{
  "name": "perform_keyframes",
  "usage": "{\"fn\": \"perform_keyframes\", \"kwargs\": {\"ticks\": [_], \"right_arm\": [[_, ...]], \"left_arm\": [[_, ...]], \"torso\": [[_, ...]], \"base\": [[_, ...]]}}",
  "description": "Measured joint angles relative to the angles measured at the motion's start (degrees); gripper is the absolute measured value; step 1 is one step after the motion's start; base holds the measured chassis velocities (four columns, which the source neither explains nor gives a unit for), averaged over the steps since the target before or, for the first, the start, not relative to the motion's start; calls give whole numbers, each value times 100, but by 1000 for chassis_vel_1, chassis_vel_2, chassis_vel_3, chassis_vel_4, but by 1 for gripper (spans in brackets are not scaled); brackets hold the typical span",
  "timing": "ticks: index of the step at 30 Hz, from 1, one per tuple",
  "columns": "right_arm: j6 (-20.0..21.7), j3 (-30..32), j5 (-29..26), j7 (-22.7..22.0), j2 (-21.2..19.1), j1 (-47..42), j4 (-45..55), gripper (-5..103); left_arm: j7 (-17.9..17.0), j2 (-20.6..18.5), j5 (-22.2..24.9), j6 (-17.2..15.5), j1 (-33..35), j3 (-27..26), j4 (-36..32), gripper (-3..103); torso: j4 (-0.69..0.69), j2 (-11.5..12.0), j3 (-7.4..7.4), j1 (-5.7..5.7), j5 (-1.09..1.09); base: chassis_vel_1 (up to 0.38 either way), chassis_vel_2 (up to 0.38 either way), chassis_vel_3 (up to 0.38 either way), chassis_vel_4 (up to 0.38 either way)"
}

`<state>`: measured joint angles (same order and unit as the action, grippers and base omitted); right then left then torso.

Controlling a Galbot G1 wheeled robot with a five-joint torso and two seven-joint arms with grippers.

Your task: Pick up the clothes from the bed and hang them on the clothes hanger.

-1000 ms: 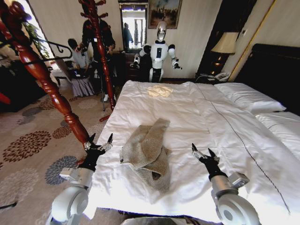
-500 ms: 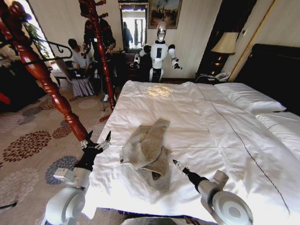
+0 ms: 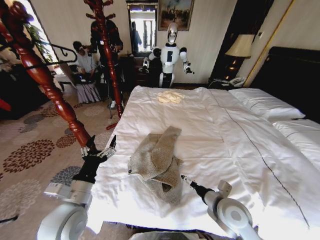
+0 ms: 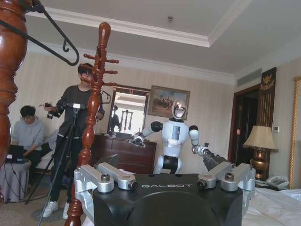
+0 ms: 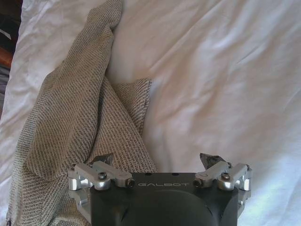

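Head view: right hand (image 3: 184,178), fingers spread, just beside cardigan (image 3: 156,162) on bed (image 3: 220,135).

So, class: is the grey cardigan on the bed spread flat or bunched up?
Bunched up. The cardigan lies in a folded, crumpled heap on the bed, one part doubled over the rest.

A hotel-style bedroom with pale striped walls (image 3: 210,45) and a white ceiling edged with crown moulding (image 4: 155,33). A patterned floral carpet (image 3: 35,150) covers the floor. A framed painting (image 3: 176,12) hangs beside a mirror (image 3: 142,27) above a dark wooden dresser (image 4: 123,153). A table lamp (image 3: 241,47) stands near a dark door (image 4: 245,125). Daylight enters from the left.
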<state>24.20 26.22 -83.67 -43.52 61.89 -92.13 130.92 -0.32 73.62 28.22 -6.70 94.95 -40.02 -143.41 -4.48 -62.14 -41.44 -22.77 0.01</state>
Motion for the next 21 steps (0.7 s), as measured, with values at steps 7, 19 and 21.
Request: {"fn": "perform_keyframes", "kwargs": {"ticks": [7, 19, 21], "right_arm": [[4, -203, 125, -7, 149, -101, -48, 100], [154, -648, 603, 434, 474, -138, -217, 99], [121, -693, 672, 542, 535, -128, -217, 94]], "left_arm": [[-49, 6, 0, -21, -76, 44, 95, 100], [-76, 180, -91, -25, -60, 86, 178, 100], [-81, 177, -103, -25, -43, 79, 177, 100]], "torso": [[0, 0, 0, 0, -1], [0, 0, 0, 1, -1], [0, 0, 0, 0, 0]], "base": [[0, 0, 0, 0], [0, 0, 0, 0], [0, 0, 0, 0]]}}
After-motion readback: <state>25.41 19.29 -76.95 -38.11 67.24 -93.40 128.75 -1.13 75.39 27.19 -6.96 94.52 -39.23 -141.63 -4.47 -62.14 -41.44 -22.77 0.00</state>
